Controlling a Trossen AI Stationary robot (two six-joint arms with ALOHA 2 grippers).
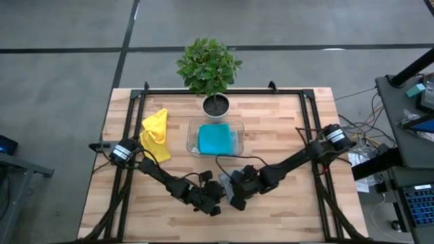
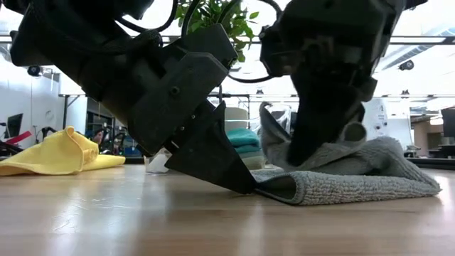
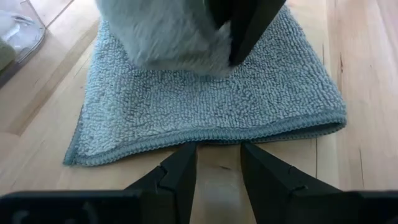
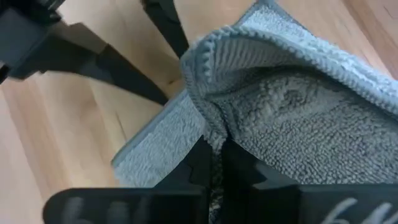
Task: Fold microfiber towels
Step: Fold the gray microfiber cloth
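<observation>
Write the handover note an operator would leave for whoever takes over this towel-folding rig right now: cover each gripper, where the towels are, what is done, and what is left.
Right gripper: shut on the soft grey microfiber towel, holding one edge lifted over the rest at the table's front centre.
Left gripper: part open at that towel's near edge, holding nothing.
Folded teal microfiber towel: lies in the clear plastic tray; the low view shows more than one folded cloth stacked there.
Crumpled yellow microfiber towel: lies on the wooden table, left of the tray, unfolded.
Done: the tray's cloths. Left: finish the grey fold, stow it, then fold the yellow one.
</observation>
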